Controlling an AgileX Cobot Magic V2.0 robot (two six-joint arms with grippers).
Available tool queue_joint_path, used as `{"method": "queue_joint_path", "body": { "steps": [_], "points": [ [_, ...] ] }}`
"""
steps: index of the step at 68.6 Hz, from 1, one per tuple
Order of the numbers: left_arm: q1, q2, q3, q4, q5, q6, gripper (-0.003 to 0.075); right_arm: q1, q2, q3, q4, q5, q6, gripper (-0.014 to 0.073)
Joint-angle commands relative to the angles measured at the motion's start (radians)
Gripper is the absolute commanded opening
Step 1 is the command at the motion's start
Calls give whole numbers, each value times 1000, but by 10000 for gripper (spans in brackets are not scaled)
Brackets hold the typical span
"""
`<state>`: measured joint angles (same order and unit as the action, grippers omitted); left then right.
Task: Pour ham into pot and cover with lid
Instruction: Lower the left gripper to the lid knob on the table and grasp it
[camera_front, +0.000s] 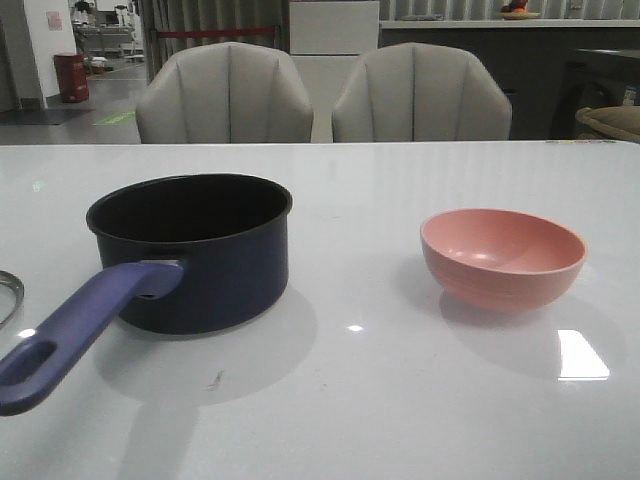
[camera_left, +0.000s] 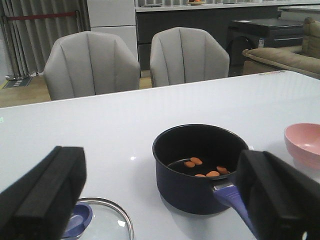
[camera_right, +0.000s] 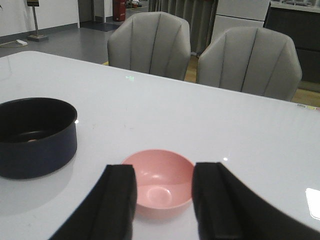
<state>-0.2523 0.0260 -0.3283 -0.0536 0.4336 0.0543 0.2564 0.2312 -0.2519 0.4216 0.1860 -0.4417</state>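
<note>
The table (camera_front: 400, 400) carries the pot (camera_left: 197, 167), well ahead of the left gripper (camera_left: 160, 200), whose fingers stand wide apart and empty. The bowl (camera_right: 157, 182) sits empty just beyond the right gripper (camera_right: 162, 200), fingers apart too. The lid (camera_left: 102, 220) lies between and just below the left fingers. The ham (camera_left: 205, 169) is in the pot, so pouring looks done; next, the left fingers must close on the lid's knob (camera_left: 77, 222).

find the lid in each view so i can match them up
Front view: only a sliver of the lid shows at the left edge.
Left wrist view: flat on the table beside the pot.
Right wrist view: not in it.
Shared landmark: the pot.
</note>
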Motion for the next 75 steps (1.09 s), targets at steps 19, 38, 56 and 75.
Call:
{"method": "queue_joint_path", "body": {
  "steps": [19,38,56,75],
  "points": [
    [-7,13,-26,-12,-82,-3,638,2,-30,46,7,-61,-10,145],
    [-7,52,-75,24,-33,-68,642,2,-30,46,7,-62,-10,150],
    [-7,322,-230,427,139,-471,680,2,-30,46,7,-62,-10,150],
    [-7,701,-332,436,190,-491,680,2,-30,46,7,-62,-10,150]
  ]
}}
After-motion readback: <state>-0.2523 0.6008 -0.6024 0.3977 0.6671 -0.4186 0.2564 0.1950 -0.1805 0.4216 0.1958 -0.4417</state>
